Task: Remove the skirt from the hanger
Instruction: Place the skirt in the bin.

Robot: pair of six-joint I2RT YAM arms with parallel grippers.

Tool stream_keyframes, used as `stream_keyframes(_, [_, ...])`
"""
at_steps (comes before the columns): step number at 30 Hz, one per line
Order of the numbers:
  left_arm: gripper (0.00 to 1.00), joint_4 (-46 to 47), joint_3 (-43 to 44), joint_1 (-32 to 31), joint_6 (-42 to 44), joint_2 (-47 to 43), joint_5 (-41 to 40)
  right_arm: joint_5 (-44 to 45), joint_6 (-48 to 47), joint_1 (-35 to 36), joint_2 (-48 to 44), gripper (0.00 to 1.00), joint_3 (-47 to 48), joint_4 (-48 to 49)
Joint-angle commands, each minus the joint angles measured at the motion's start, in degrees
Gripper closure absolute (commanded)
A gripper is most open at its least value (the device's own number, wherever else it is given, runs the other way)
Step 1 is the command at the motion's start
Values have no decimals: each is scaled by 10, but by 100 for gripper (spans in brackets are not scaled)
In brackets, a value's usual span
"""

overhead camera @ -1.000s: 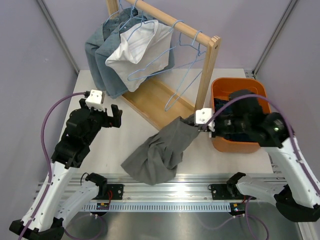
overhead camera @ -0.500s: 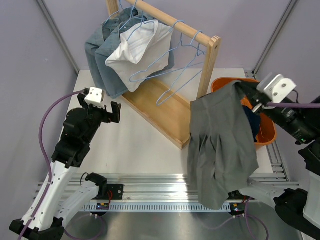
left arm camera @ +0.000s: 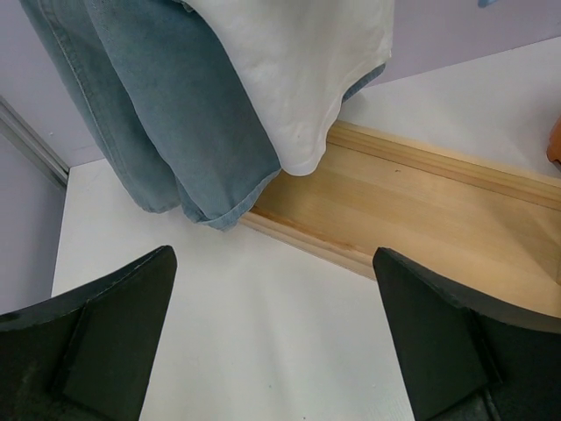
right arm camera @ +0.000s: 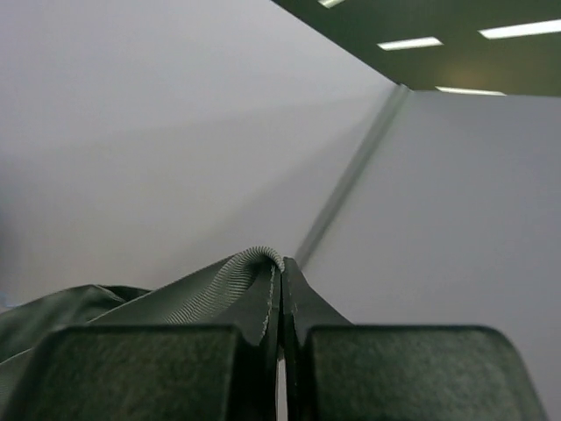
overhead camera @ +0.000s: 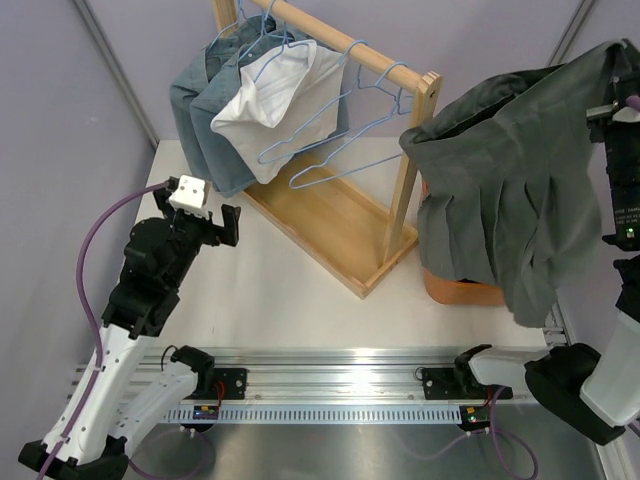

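The grey skirt (overhead camera: 510,185) hangs free in the air at the right, over the orange bin (overhead camera: 455,288). My right gripper (overhead camera: 622,85) is raised high at the right edge and is shut on the skirt's waistband (right arm camera: 237,281). An empty light-blue hanger (overhead camera: 345,140) hangs from the wooden rail (overhead camera: 345,45) and swings out towards the skirt. My left gripper (left arm camera: 273,342) is open and empty, well above the white table, facing the rack's wooden base (left arm camera: 412,197).
Blue denim garments (overhead camera: 205,110) and a white garment (overhead camera: 270,95) hang on the rack at the back left. The rack's right post (overhead camera: 415,150) stands beside the orange bin. The left wrist view shows the denim hem (left arm camera: 166,132) near the base.
My right gripper has lifted the skirt from the table up and to the right, over the bin. The left arm has barely moved.
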Motion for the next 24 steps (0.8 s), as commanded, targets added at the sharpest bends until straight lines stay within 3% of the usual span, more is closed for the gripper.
stream_keyframes(1, [1, 22, -1, 2, 19, -11, 5, 29, -66, -60, 36, 100, 50, 42])
stream_keyframes(4, [1, 17, -1, 2, 25, -17, 4, -31, -24, -145, 57, 100, 63, 12])
stream_keyframes(5, [1, 15, -1, 1, 28, -19, 4, -56, 17, -219, 60, 100, 60, -8])
stream_keyframes(9, [1, 8, 2, 2, 36, -23, 10, -168, 92, -365, 92, 100, 12, -11])
stream_keyframes(18, [1, -13, 2, 2, 32, -31, 12, -250, 173, -405, 219, 100, 55, -58])
stream_keyframes(21, [1, -16, -3, 2, 25, -38, 11, -334, 244, -405, 206, 100, -8, -94])
stream_keyframes(24, [1, -22, -3, 2, 22, -40, 4, -443, 314, -404, 156, 100, -142, -98])
